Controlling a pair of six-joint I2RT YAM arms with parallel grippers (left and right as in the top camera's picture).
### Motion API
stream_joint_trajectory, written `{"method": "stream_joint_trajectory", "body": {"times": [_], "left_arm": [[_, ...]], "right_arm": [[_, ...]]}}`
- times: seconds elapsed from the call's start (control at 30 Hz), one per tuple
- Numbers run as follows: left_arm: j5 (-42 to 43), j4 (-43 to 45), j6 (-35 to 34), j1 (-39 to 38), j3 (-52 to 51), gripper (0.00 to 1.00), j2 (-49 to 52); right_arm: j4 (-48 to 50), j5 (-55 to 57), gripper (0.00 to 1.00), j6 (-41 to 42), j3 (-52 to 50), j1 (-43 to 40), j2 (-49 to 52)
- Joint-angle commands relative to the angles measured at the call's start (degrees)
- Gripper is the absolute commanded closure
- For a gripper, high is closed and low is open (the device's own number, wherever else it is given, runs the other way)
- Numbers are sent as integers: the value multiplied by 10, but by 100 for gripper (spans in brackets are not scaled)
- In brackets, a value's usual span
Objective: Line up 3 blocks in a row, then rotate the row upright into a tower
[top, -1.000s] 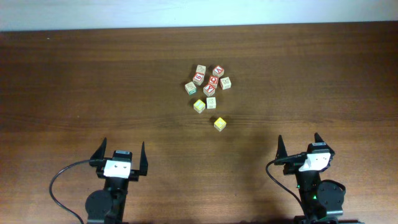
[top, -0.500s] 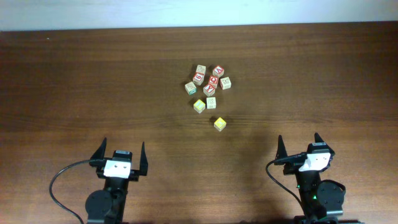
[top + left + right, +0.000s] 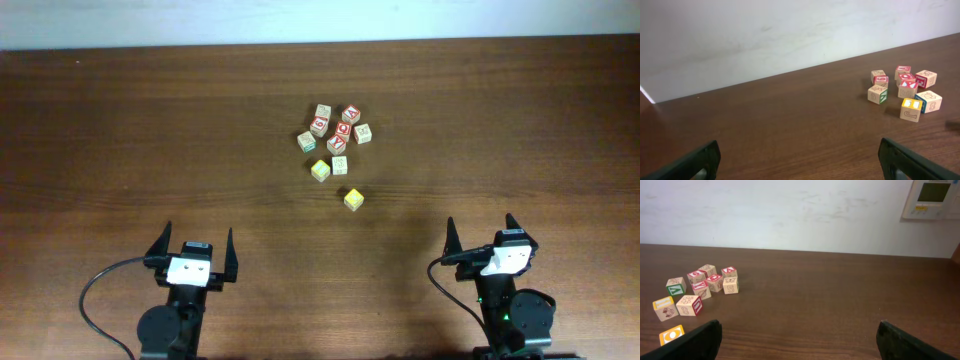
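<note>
The three blocks lie at the near side of a cube cluster mid-table. One yellow block [image 3: 353, 199] sits alone, nearest the arms. A second yellow block [image 3: 320, 170] and a pale beige block [image 3: 340, 164] with green print stand side by side behind it. In the right wrist view the lone yellow block [image 3: 671, 334] is at the lower left, with the second yellow block [image 3: 665, 307] and the red-framed beige block [image 3: 690, 305] beyond it. My left gripper [image 3: 197, 242] and right gripper [image 3: 480, 232] both stand open and empty near the front edge, well short of the blocks.
Several other beige and red letter cubes [image 3: 335, 125] cluster just behind the three blocks. The dark wooden table [image 3: 520, 120] runs back to a white wall [image 3: 765, 30]. A wall panel [image 3: 932, 197] hangs at the upper right of the right wrist view.
</note>
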Motion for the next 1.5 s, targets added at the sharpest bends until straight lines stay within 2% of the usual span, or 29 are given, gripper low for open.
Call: {"method": "stream_joint_trajectory", "body": {"times": [0.0, 0.27, 0.4, 0.5, 0.63, 0.73, 0.87, 0.97, 1.03, 1.17, 1.2, 1.3, 1.33, 1.4, 1.43, 1.47], "left_arm": [[-2, 0, 9, 3, -4, 1, -3], [-2, 0, 9, 3, -4, 1, -3], [27, 9, 3, 3, -4, 1, -3], [37, 21, 2, 3, 2, 1, -2], [37, 12, 3, 3, 102, 1, 70], [37, -63, 3, 3, 224, 1, 163], [39, -160, 3, 3, 388, 1, 303], [83, -269, 3, 3, 547, 1, 452], [124, -369, 3, 3, 685, 1, 589], [179, -539, 22, 3, 890, 1, 819], [179, -541, 22, 3, 899, 1, 868], [204, -550, -9, 3, 899, 1, 912], [205, -550, -9, 3, 899, 1, 913], [204, -550, -8, 3, 899, 1, 913], [202, -550, -9, 3, 899, 1, 913], [174, -549, -35, 7, 899, 1, 913]], "right_arm": [[-1, -1, 1, 0, -5, 0, -4], [0, 9, 1, 0, -5, -2, -4], [4, -32, 1, 5, 3, -2, -4], [4, -31, 1, 4, 40, -2, -3], [0, -54, 1, 2, 138, -2, 54], [-46, -77, 1, -27, 251, -2, 160], [-236, -77, 1, -28, 498, -2, 362], [-337, -98, 2, -28, 656, -2, 506], [-347, -113, 2, -28, 711, -2, 589], [-368, -219, 2, -28, 780, -2, 741], [-409, -251, 2, -28, 824, -1, 810], [-523, -256, 2, -58, 961, 42, 987], [-496, -256, 2, -57, 967, 58, 1017], [-437, -291, 2, 0, 967, 81, 1050], [-422, -236, 1, 34, 967, 107, 1071], [-418, -160, 11, 97, 967, 142, 1088]]}}
